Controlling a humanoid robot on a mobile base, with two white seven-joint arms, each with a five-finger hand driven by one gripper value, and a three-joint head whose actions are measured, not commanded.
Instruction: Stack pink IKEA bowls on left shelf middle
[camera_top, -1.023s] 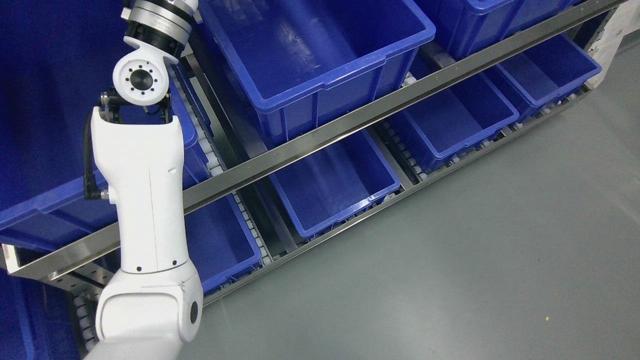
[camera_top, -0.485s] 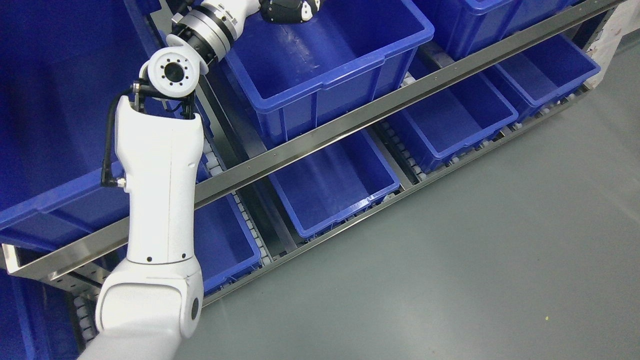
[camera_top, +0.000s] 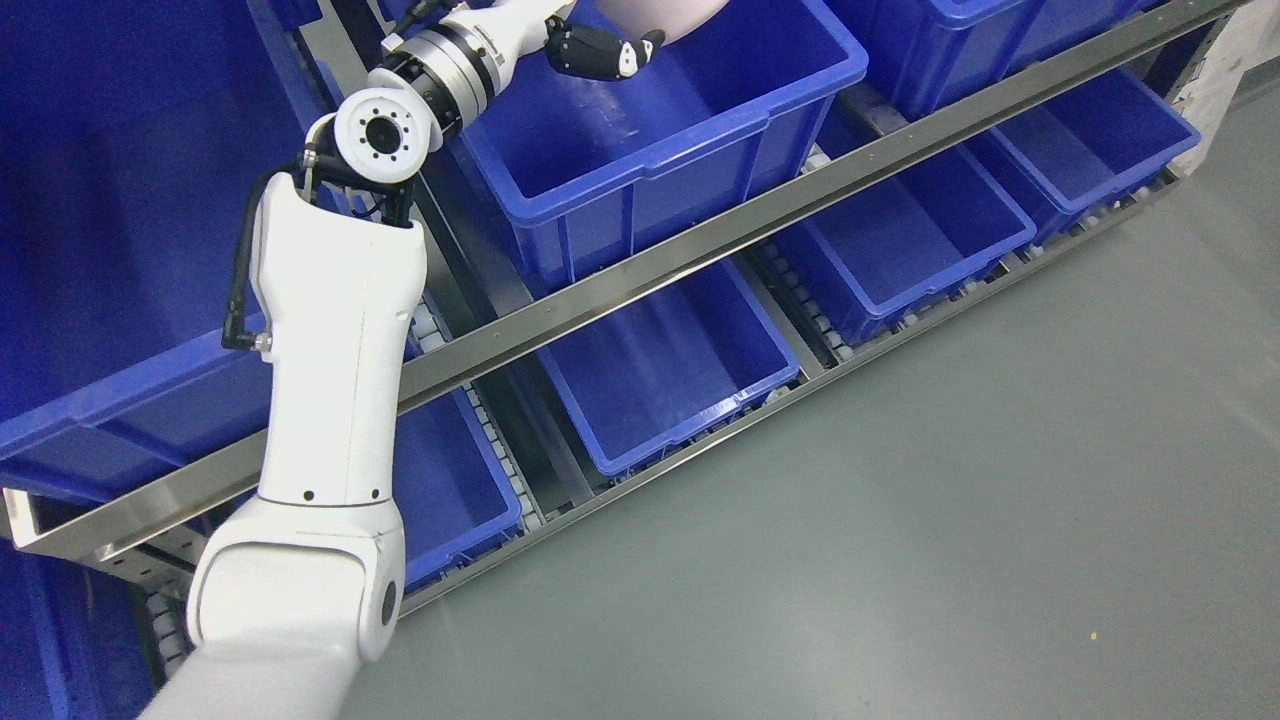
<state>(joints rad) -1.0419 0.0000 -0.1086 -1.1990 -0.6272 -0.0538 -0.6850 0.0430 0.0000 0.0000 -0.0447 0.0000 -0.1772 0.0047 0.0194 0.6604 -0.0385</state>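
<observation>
A pale pink bowl (camera_top: 658, 14) shows at the top edge, cut off by the frame, above the large blue bin (camera_top: 700, 130) on the middle shelf level. My left hand (camera_top: 598, 52) has its dark fingers curled against the bowl's lower left side and holds it over the bin's open inside. The white left arm (camera_top: 335, 340) rises from the lower left and bends right at the wrist joint (camera_top: 385, 135). No other bowl is visible, and that bin's visible inside holds nothing. The right arm is out of view.
A steel shelf rail (camera_top: 700, 245) runs diagonally across the picture. Below it sit several blue bins on roller tracks, such as one at the centre (camera_top: 670, 365) and one at the right (camera_top: 900, 245). Another large blue bin (camera_top: 110, 200) fills the left. Grey floor (camera_top: 950, 520) lies at the lower right.
My left forearm has swung to the right and the hand has come down into view over the bin. The pink bowl now shows at the top edge; it was out of frame before.
</observation>
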